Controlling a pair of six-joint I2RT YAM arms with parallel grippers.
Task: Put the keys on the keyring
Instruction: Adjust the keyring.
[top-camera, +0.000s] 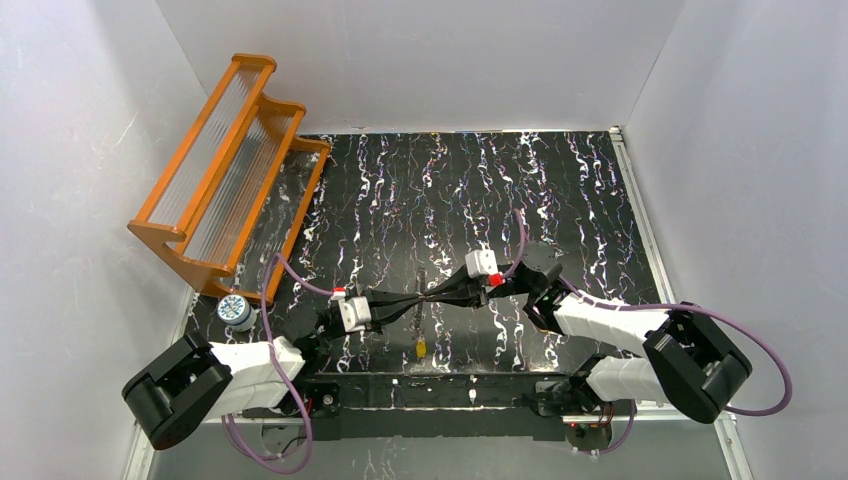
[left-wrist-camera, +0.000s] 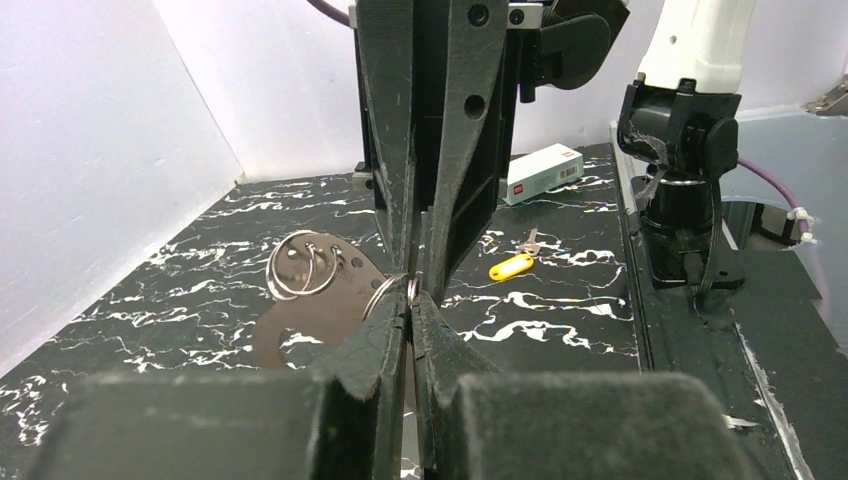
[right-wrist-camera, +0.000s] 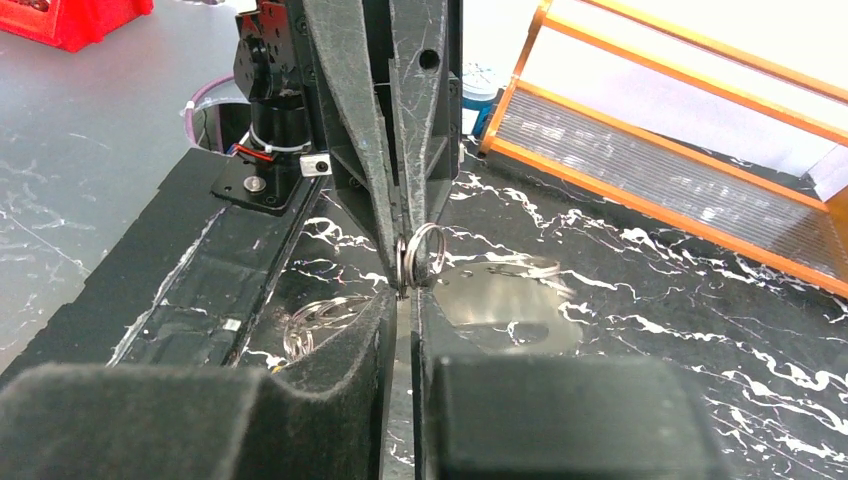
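Note:
My left gripper (top-camera: 415, 303) and right gripper (top-camera: 438, 294) meet tip to tip above the middle of the mat. Both are shut on the keyring, a silver split ring (left-wrist-camera: 383, 294) hanging on a flat grey metal plate (left-wrist-camera: 310, 315). More split rings (left-wrist-camera: 305, 264) sit in the plate's holes. In the right wrist view the ring (right-wrist-camera: 428, 252) stands up between the shut fingers, with the plate (right-wrist-camera: 500, 300) behind it. One key with a yellow head (top-camera: 420, 348) lies on the mat below the grippers; it also shows in the left wrist view (left-wrist-camera: 510, 267). The second key is hidden.
An orange rack (top-camera: 225, 165) with ribbed clear shelves stands at the back left. A small round white-and-blue object (top-camera: 236, 310) sits at the mat's left edge, near the left arm. Grey walls close in three sides.

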